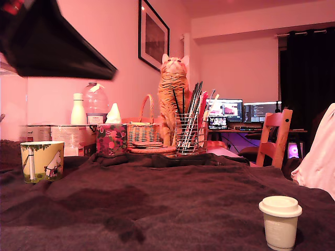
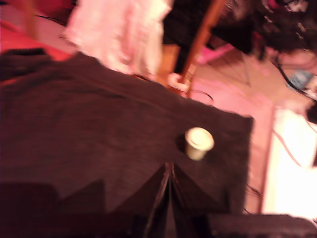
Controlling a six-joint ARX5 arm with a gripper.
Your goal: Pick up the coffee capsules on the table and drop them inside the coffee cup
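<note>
My gripper (image 2: 171, 171) hangs above the table (image 1: 172, 204), and in the wrist view my two dark fingers meet in a point with only a thin seam between them, pinched together on nothing that I can see. In the exterior view only a blurred dark piece of my arm (image 1: 52, 42) shows, high at that view's left.

The coffee cup (image 1: 42, 161) stands upright on the brown blanket, under my arm in the exterior view; I cannot see into it from this low angle. It is yellow-green, printed with a white creature and a pale tower. Further back from me, a wire-mesh pen holder (image 1: 187, 133) is packed with pens and pencils, and a wicker basket (image 1: 144, 132) sits beside it, next to a floral box (image 1: 111, 138). An orange tabby cat (image 1: 172, 97) sits upright behind them.

The cream-white coffee capsule (image 2: 198, 143) stands just ahead of my fingertips, slightly to one side, close to the blanket's edge. It is tapered, with a wider rimmed top, standing apart from the cup
</note>
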